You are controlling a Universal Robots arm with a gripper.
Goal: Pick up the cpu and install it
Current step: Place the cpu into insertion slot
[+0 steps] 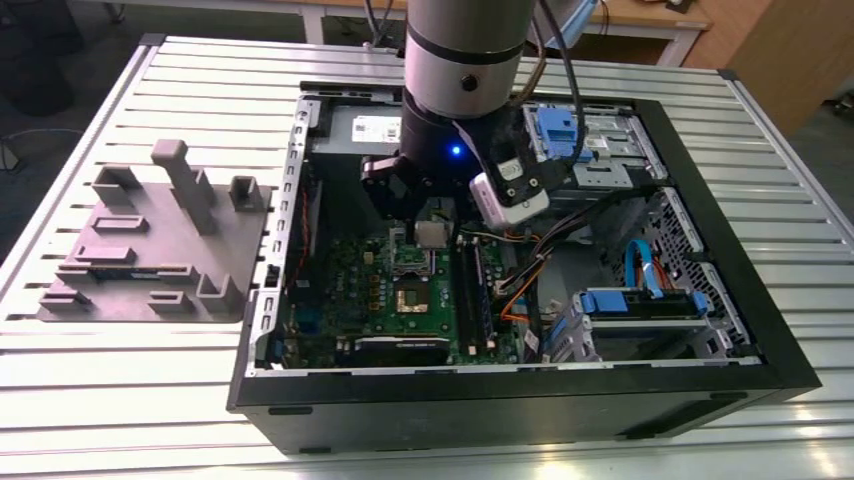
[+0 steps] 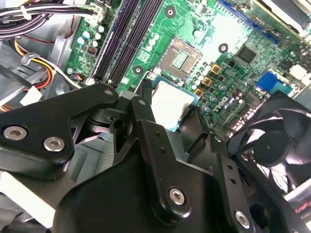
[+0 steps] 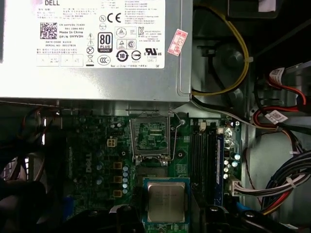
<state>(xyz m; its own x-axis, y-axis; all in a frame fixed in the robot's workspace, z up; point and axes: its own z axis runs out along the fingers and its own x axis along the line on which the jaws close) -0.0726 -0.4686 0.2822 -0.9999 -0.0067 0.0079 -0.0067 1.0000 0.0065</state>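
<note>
Ribbed silver metal desk carries an open black computer case, with a grey moulded plastic tray lying beside it toward the exterior view's left. A silver robot arm reaches down into the case over the green motherboard. Its black pincer is closed onto the small flat square cpu with a silvery metal top, one finger against each opposite edge. In both wrist views the cpu sits just beside the empty square socket, not in it, with long black memory slots nearby. A silver-grey box with a white label stands past the socket.
</note>
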